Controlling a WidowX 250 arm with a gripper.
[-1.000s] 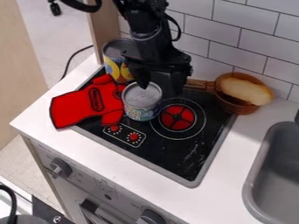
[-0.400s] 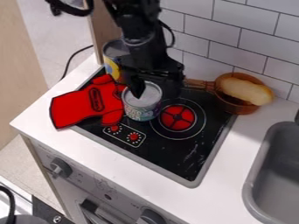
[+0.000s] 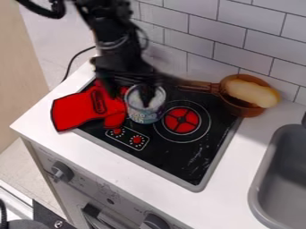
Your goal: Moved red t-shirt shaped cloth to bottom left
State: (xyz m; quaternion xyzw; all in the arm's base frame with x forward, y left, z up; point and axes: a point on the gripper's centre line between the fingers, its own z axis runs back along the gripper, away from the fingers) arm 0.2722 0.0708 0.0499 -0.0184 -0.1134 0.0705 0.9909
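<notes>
The black gripper [image 3: 128,95] has swung left, its 2 fingers spread, 1 over the can [image 3: 143,114] and 1 at the red cloth [image 3: 78,109]. Unmoved, the cloth spans the stovetop's [image 3: 179,157] left edge onto the counter [image 3: 36,124]; a grasp seems the next step.

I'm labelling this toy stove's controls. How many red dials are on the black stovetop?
2: one dial just below the red cloth, the other dial to its lower right, both in the outlined panel. The cloth covers some stovetop and could hide more.
</notes>
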